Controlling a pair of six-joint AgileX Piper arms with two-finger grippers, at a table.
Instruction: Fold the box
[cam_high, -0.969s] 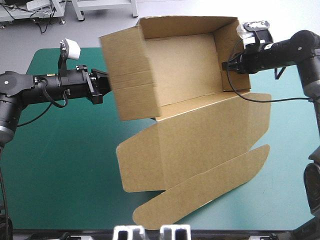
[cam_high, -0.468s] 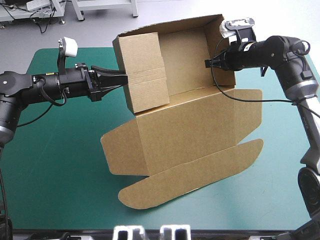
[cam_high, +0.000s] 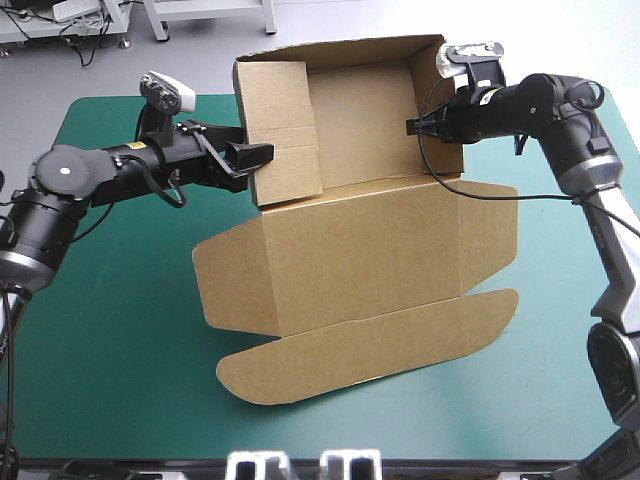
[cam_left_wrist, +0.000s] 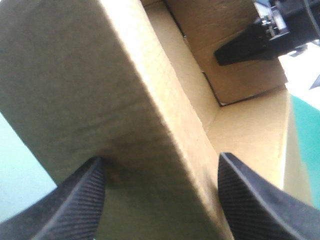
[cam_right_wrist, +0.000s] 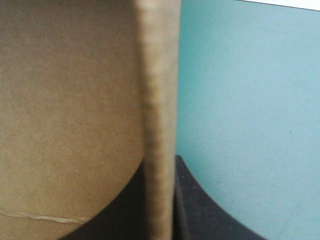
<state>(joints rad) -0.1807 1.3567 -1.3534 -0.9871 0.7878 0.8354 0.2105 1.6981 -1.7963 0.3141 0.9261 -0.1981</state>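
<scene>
The brown box (cam_high: 350, 250) is held up tilted over the table, its tray with raised walls at the far side. Its flat lid and rounded front flap (cam_high: 360, 345) hang toward the near edge. My left gripper (cam_high: 258, 155) is at the tray's left wall. In the left wrist view its black fingers (cam_left_wrist: 75, 200) stand apart, open, with that folded wall (cam_left_wrist: 110, 90) between them. My right gripper (cam_high: 420, 128) is shut on the tray's right wall. The board's edge (cam_right_wrist: 157, 100) runs up between its fingers (cam_right_wrist: 195, 200). The left wrist view also shows the right gripper (cam_left_wrist: 240, 45) across the tray.
The teal-green cover (cam_high: 100, 330) shows bare to the left of the box and at the front right (cam_high: 560, 380). The lid's side flaps reach out to both sides over the table's middle.
My left gripper has opened around the left wall, and its arm has swung in. The box has shifted left and tilted a little, still carried by the right gripper.
</scene>
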